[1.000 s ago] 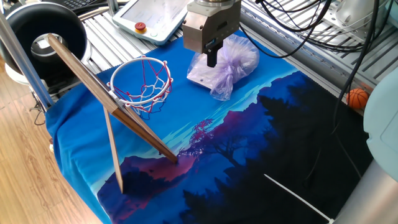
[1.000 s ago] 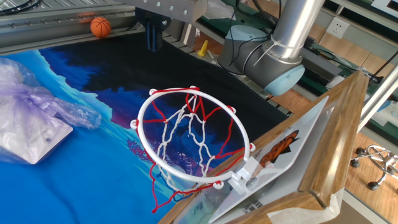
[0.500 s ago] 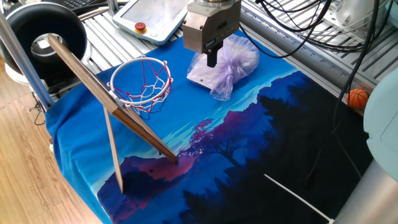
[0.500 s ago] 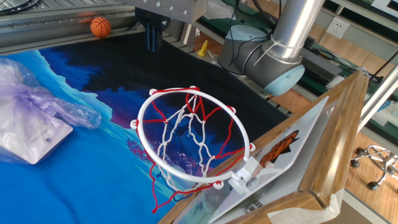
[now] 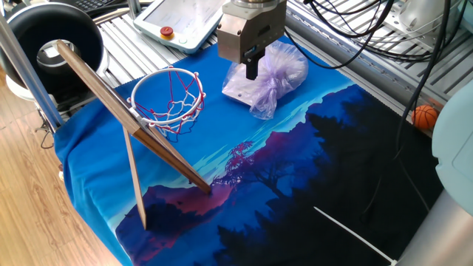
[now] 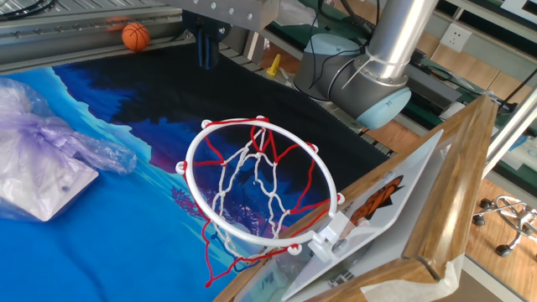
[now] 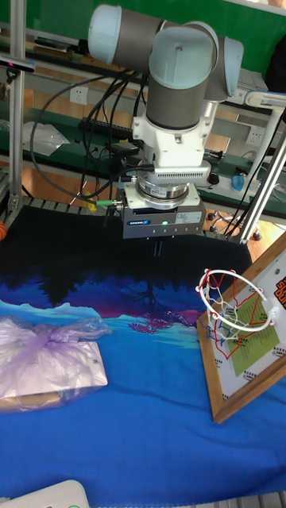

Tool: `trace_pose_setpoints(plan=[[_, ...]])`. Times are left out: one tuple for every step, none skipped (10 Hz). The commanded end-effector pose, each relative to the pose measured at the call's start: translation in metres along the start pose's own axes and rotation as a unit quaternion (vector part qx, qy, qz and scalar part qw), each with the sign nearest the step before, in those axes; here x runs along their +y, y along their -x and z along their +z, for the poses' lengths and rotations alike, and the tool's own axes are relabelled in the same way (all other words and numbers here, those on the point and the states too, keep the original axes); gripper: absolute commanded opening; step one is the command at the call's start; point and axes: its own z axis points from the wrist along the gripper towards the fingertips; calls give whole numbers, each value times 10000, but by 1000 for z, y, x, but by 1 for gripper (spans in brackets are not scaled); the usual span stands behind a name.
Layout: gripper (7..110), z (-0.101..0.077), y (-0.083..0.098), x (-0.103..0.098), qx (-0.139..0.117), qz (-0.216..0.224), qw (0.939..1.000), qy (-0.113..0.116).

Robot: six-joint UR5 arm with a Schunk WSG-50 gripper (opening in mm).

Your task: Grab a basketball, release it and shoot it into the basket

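There was one tiny orange basketball [image 5: 424,117], one white-rimmed string-net basket [image 5: 168,103], one translucent lilac plastic bag [image 5: 270,75], one big black round tub [image 5: 53,38], and one blue printed cloth [image 5: 244,185].

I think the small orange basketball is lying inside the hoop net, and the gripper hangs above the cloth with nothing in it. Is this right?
Not quite. The basketball is not in the hoop; the other fixed view shows it lying at the far edge of the cloth, well away from the net. The gripper does hang above the cloth with nothing in it.
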Motion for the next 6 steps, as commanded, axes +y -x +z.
trace_pose_setpoints(plan=[[7, -2, 1, 3, -25, -3, 10000, 60], [7, -2, 1, 3, -24, -2, 10000, 52], [7, -2, 1, 3, -25, -11, 10000, 60], [7, -2, 1, 4, -27, -13, 10000, 67], [7, -2, 0, 3, -16, -2, 10000, 54], [7, -2, 0, 3, -15, -1, 10000, 46]])
